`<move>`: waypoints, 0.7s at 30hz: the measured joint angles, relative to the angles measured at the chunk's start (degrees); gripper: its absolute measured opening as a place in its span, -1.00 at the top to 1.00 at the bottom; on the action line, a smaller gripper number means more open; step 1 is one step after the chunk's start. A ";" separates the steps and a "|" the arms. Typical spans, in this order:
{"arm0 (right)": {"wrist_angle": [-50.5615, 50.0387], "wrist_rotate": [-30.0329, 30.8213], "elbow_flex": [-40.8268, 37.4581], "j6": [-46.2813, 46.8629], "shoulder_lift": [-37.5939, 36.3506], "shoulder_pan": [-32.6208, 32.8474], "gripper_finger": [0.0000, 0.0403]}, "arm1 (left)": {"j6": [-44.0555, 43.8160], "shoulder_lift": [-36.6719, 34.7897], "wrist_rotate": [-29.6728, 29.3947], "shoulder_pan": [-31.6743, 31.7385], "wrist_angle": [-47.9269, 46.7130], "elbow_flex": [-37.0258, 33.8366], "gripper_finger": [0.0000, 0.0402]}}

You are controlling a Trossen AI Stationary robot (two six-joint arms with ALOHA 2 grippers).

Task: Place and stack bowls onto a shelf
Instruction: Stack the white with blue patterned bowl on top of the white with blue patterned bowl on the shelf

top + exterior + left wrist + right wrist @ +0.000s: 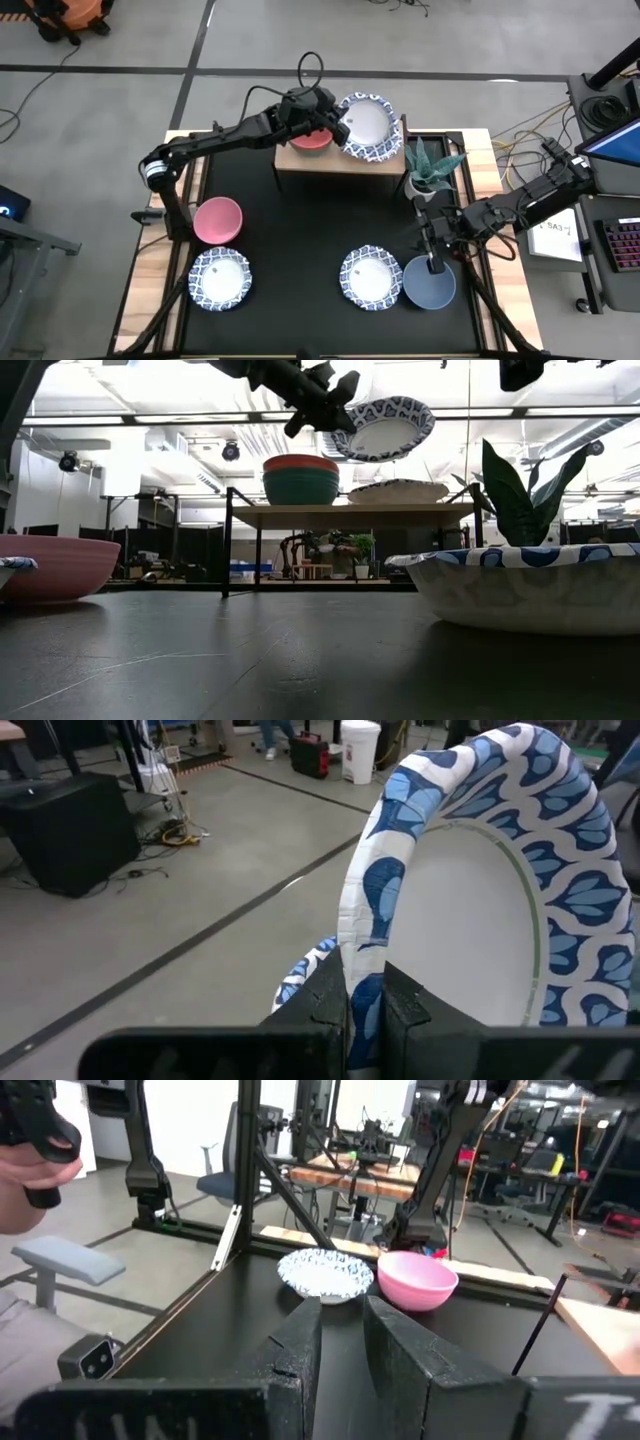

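My left gripper [338,125] is over the light-wood shelf [330,160] at the table's far side, shut on a white bowl with a blue patterned rim [368,122]. Under that bowl, a second patterned bowl [398,491] rests on the shelf board. Beside it a red bowl [300,463] sits nested in a green bowl [300,487]. On the table stand a pink bowl [218,220], two patterned bowls [220,277] [372,277] and a slate-blue bowl [428,285]. My right gripper [433,262] is open over the slate-blue bowl's far rim. My left gripper pinches the patterned bowl's rim [362,970] on the bowl's left side, one finger inside the bowl and one outside. The fingers come from the table's left. The bowl is lifted clear and tilted above the shelf. My right gripper: I cannot tell whether it touches the slate-blue bowl.
A white pot with a spiky green plant [430,168] stands at the shelf's right end, close to the held bowl. There is bare black tabletop [300,230] between the shelf and the near bowls. A person's hand [30,1155] shows beyond the table in the right wrist view.
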 joint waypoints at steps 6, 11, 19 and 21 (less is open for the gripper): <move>0.60 -0.03 0.03 -0.19 -0.01 -0.01 0.66 | -0.79 1.15 0.08 0.03 2.09 0.31 1.00; 0.63 -0.94 0.03 -0.26 0.08 -0.02 0.66 | -2.30 2.03 0.09 0.44 3.37 0.43 1.00; 0.65 -1.20 0.03 -0.24 0.10 -0.02 0.66 | -2.62 3.13 0.12 0.55 4.51 0.42 0.87; 0.65 -1.30 0.03 -0.25 0.10 0.00 0.66 | -2.62 3.17 0.12 0.55 4.57 0.42 0.81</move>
